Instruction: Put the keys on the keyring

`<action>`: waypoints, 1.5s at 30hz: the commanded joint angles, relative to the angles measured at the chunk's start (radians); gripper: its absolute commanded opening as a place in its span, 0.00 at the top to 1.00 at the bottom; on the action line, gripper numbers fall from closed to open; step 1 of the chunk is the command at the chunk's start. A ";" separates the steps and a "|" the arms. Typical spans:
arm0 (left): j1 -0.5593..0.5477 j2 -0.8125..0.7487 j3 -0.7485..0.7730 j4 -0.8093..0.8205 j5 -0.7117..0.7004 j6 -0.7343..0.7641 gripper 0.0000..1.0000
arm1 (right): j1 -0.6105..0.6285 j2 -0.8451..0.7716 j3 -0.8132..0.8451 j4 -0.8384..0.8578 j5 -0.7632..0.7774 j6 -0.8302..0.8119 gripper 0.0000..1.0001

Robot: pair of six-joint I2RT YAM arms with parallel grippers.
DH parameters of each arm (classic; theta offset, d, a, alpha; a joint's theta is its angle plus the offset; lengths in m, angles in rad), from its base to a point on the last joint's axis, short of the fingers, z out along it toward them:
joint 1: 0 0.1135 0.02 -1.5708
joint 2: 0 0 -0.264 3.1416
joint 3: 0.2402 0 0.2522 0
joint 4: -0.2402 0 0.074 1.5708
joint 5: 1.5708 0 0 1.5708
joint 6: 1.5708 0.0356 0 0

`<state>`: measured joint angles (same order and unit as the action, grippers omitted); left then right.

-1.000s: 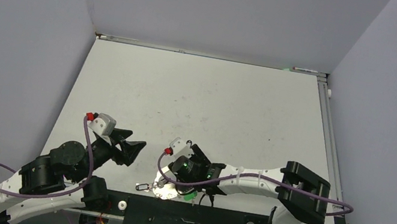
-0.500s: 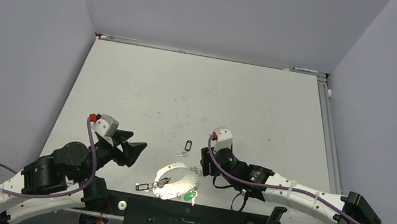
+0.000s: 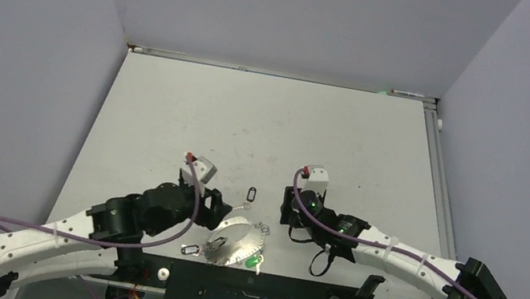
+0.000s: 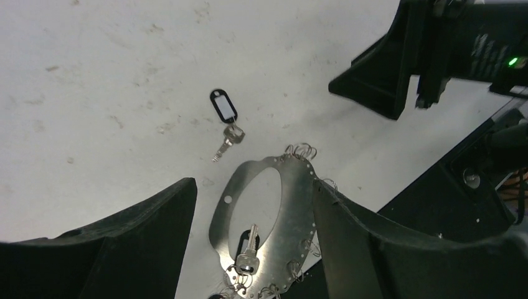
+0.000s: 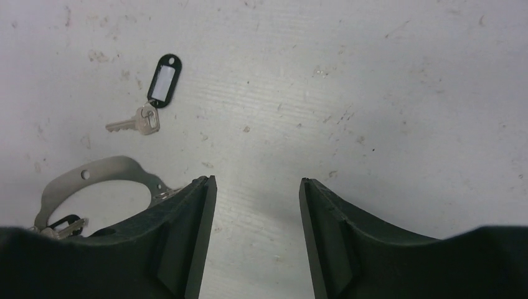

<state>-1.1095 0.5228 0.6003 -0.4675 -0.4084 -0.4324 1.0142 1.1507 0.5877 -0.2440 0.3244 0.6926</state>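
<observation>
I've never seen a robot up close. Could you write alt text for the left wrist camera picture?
A flat silver keyring edged with tiny rings lies on a pale table, framed by the left gripper's open black fingers, with one key at its near end. Beyond it a loose key with a black tag lies apart.

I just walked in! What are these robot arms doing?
They are meant to put keys on the metal keyring. The left gripper hovers open over it, and one key lies there. A loose key with a black tag lies on the table just beyond. The right gripper, open too, is low over the table nearby. Neither holds anything.
</observation>
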 commanded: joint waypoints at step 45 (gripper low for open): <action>0.045 0.925 -0.032 0.749 0.365 0.268 0.83 | -0.033 -0.406 -0.028 0.000 -0.046 -0.172 0.44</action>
<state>-1.0706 1.4342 0.5240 0.2367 -0.0467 -0.1745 0.9871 0.7727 0.5541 -0.2577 0.2813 0.5339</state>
